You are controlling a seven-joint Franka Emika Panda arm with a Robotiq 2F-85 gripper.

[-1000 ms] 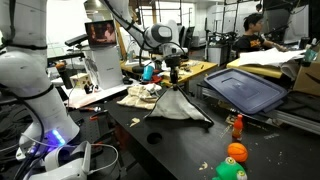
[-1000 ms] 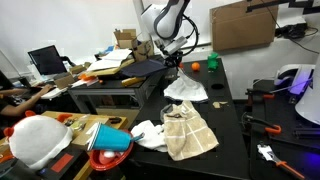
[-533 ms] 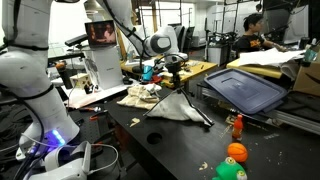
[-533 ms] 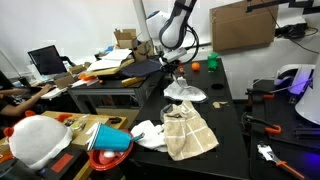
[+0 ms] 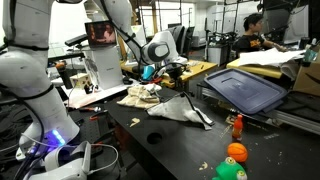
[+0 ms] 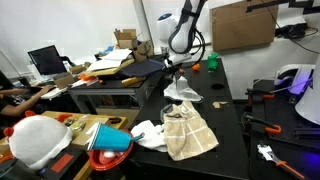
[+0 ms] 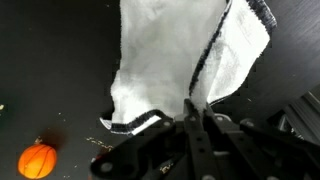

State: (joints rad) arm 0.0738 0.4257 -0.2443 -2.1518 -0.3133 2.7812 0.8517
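My gripper is shut on a fold of a white cloth with a dark hem, which it pinches from above. In both exterior views the gripper holds the cloth up by one point, so it hangs as a tent with its lower edges on the black table. A small orange ball lies on the table at the lower left of the wrist view.
A tan checked towel and crumpled white cloth lie near the table edge. An orange ball, a green frog toy and a small orange bottle stand near the front. A dark tray sits behind.
The gripper has lowered the pinched cloth toward the table and shifted it a little sideways; the cloth has dragged along and now hangs lower and more flattened.
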